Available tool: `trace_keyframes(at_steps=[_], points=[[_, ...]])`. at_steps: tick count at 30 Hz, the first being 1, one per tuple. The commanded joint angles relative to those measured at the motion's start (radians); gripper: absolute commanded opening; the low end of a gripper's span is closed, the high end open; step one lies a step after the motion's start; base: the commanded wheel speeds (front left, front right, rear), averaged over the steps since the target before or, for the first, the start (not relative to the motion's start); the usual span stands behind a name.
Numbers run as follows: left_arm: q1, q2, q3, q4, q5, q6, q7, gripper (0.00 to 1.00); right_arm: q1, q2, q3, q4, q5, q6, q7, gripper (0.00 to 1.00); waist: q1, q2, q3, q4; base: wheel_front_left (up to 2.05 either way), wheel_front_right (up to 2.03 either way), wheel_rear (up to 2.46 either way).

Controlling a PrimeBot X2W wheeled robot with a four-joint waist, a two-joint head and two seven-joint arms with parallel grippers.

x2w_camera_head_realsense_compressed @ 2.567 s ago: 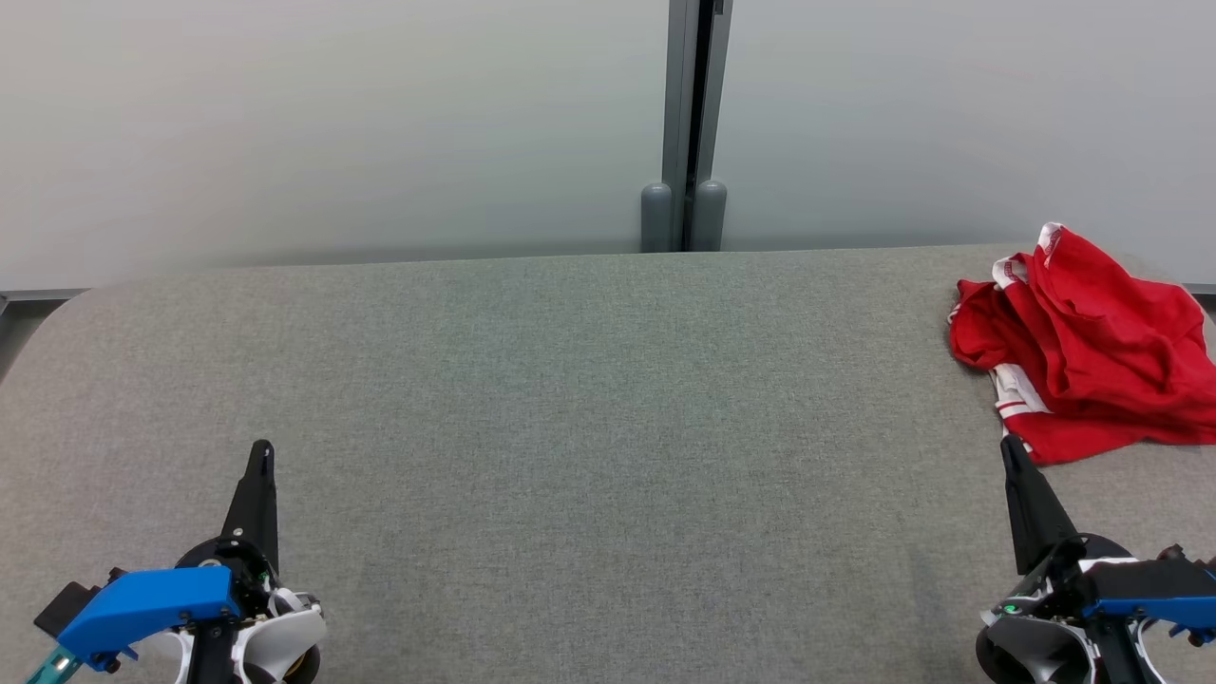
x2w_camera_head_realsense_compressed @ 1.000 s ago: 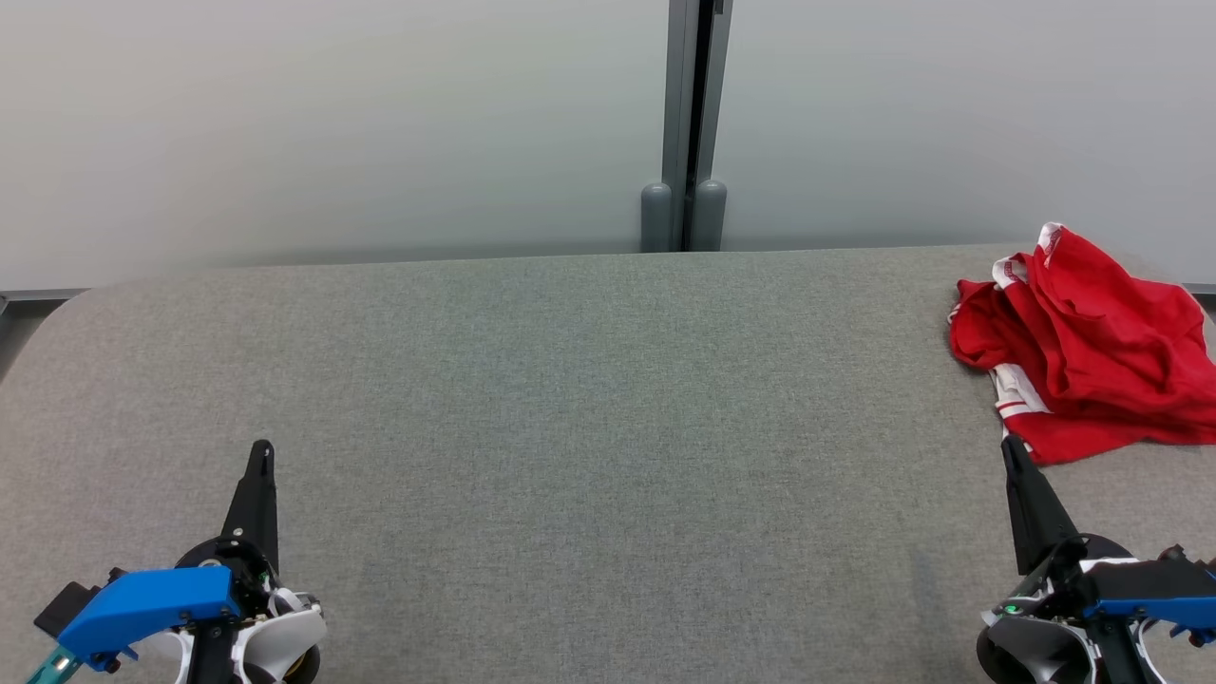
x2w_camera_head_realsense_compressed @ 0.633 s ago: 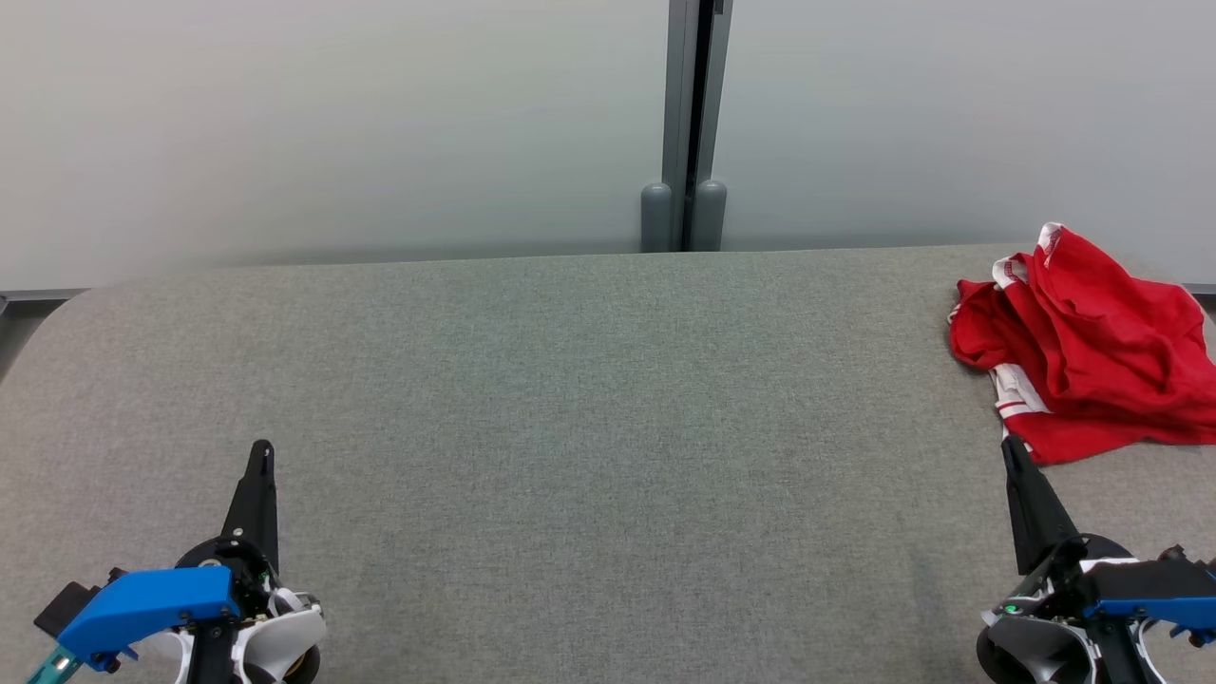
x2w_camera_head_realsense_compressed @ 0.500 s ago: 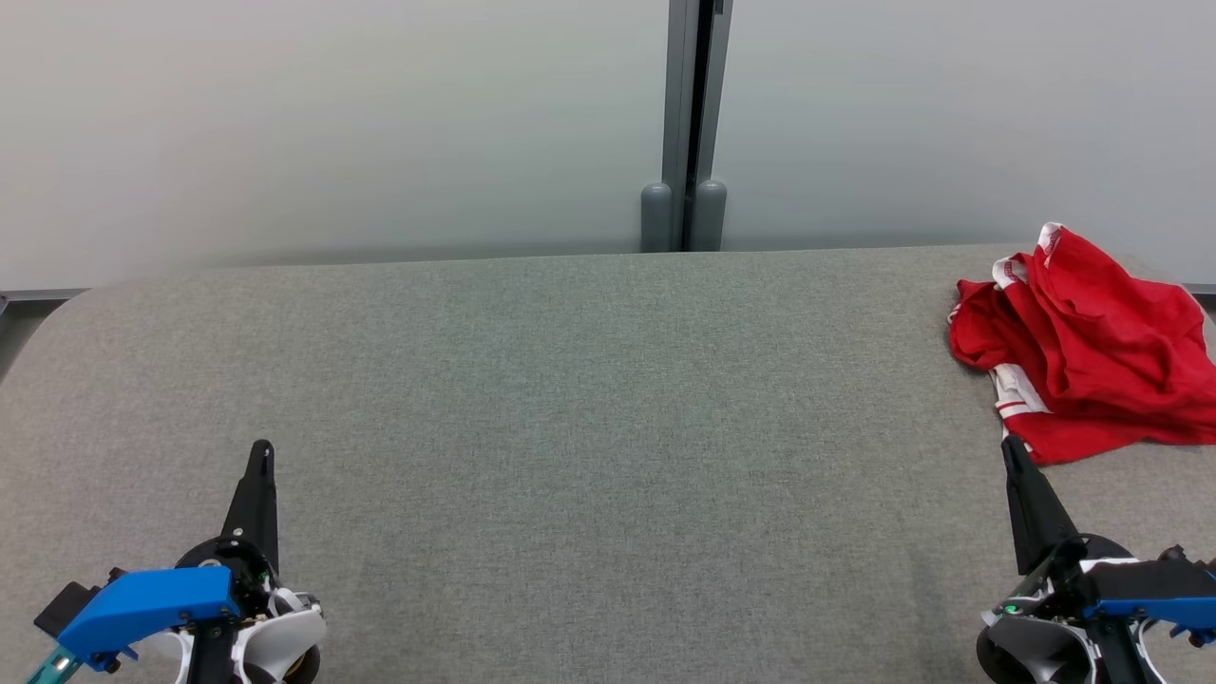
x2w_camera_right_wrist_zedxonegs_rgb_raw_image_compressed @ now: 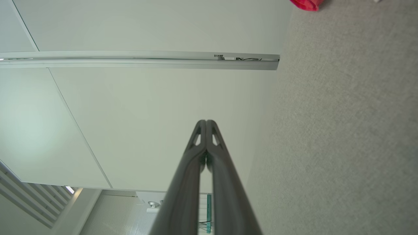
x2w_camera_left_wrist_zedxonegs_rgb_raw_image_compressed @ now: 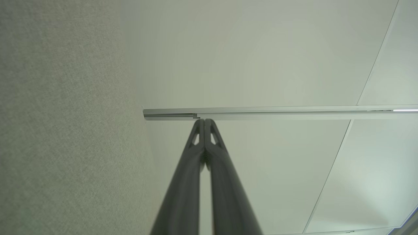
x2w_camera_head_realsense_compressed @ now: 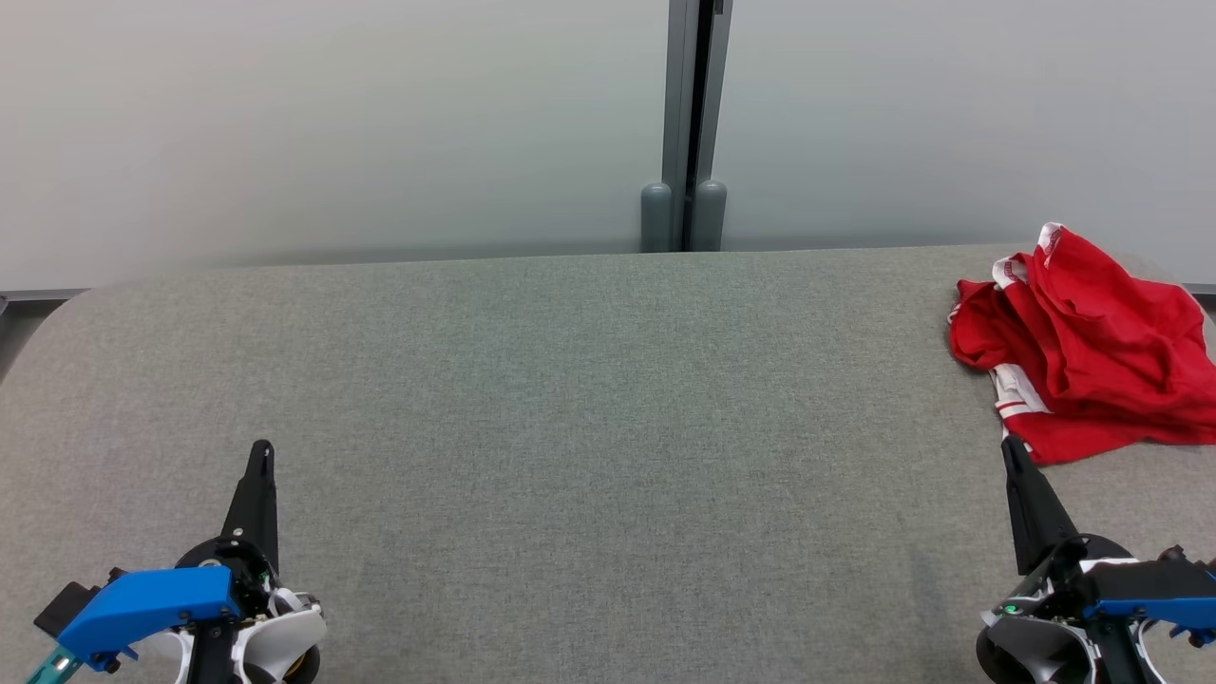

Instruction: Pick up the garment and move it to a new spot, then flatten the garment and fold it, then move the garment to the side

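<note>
The garment [x2w_camera_head_realsense_compressed: 1088, 347] is a crumpled red piece with white trim, lying in a heap at the far right of the grey table [x2w_camera_head_realsense_compressed: 589, 399]; a red scrap of the garment [x2w_camera_right_wrist_zedxonegs_rgb_raw_image_compressed: 305, 4] shows at the top edge of the right wrist view. My right gripper [x2w_camera_head_realsense_compressed: 1009, 446] is shut and empty, its tips just short of the garment's near edge. At the lower left my left gripper [x2w_camera_head_realsense_compressed: 261, 448] is shut too, far from the garment. Both wrist views show the fingers pressed together, the left gripper [x2w_camera_left_wrist_zedxonegs_rgb_raw_image_compressed: 204, 120] and the right gripper [x2w_camera_right_wrist_zedxonegs_rgb_raw_image_compressed: 206, 121] alike.
A pale partition wall with a grey vertical post [x2w_camera_head_realsense_compressed: 693, 123] runs right behind the table's far edge. The table's corners are rounded, its left one [x2w_camera_head_realsense_compressed: 57, 313] near the wall.
</note>
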Motion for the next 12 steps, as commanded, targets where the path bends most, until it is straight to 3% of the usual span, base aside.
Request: trace_keyframes(at_steps=[1, 12], points=[[-0.010, 0.000, 0.001, 0.000, -0.002, -0.009, 0.004, 0.00, -0.016, 0.002, -0.003, 0.002, -0.003, 0.001, 0.005, 0.00, 0.0001, 0.0000, 0.000, 0.000, 0.00, 0.00, 0.00], [-0.010, 0.000, 0.001, 0.000, -0.002, -0.009, 0.004, 0.00, -0.016, 0.003, -0.004, 0.002, -0.004, 0.001, 0.005, 0.00, 0.0001, 0.0000, 0.000, 0.000, 0.00, 0.00, 0.00]])
